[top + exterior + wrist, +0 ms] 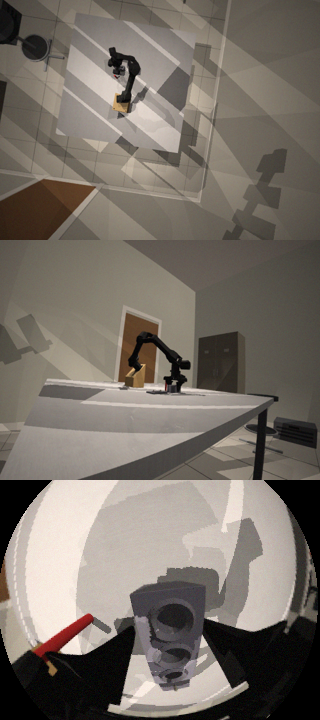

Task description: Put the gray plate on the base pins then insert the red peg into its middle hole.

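In the exterior view, I have the tan wedge (pixel 139 379) under my arm's foot left of center. Rightward, the pinned base (pixel 155 392) lies low on the table (pixel 129 415), then the red peg (pixel 165 385) (pixel 65 636) (pixel 115 76) stands upright. Just right, the gray plate (pixel 171 388) (pixel 148 599) is off the pins, between my gripper's (pixel 173 390) (pixel 169 625) spread fingers; I can't tell whether they grip it.

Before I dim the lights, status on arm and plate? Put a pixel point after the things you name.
Gripper (pixel 118 70) (pixel 174 386) (pixel 167 626) open around gray plate (pixel 171 388) (pixel 196 605). Plate not on pins. Red peg (pixel 115 76) (pixel 165 385) (pixel 67 634) upright, close beside gripper.
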Robot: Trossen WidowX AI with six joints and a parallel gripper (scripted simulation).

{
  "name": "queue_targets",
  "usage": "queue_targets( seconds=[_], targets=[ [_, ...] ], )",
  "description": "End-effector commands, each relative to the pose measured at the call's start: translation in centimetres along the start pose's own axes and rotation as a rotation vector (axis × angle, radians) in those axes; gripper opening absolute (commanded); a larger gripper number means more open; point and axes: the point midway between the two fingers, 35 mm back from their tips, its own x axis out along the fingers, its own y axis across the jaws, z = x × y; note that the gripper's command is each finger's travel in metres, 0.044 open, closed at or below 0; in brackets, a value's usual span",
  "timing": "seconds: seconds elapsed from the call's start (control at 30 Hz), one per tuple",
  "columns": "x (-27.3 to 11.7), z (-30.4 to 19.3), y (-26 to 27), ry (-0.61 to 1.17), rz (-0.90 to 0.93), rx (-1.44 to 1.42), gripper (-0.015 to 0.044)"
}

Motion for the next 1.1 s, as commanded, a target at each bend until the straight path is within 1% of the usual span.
queue_targets(
  seconds=[0.0,0.13,0.63,0.67,1.07],
  targets=[
    [0.1,0.0,0.0,0.003,-0.002,-0.005,0.0230],
    [0.1,0.0,0.0,0.003,-0.002,-0.005,0.0125],
    [0.1,0.0,0.0,0.003,-0.002,-0.005,0.0025],
    [0.1,0.0,0.0,0.003,-0.002,-0.005,0.0000],
    [-3.0,0.2,-0.4,-0.005,-0.004,-0.005,0.0000]
  ],
)
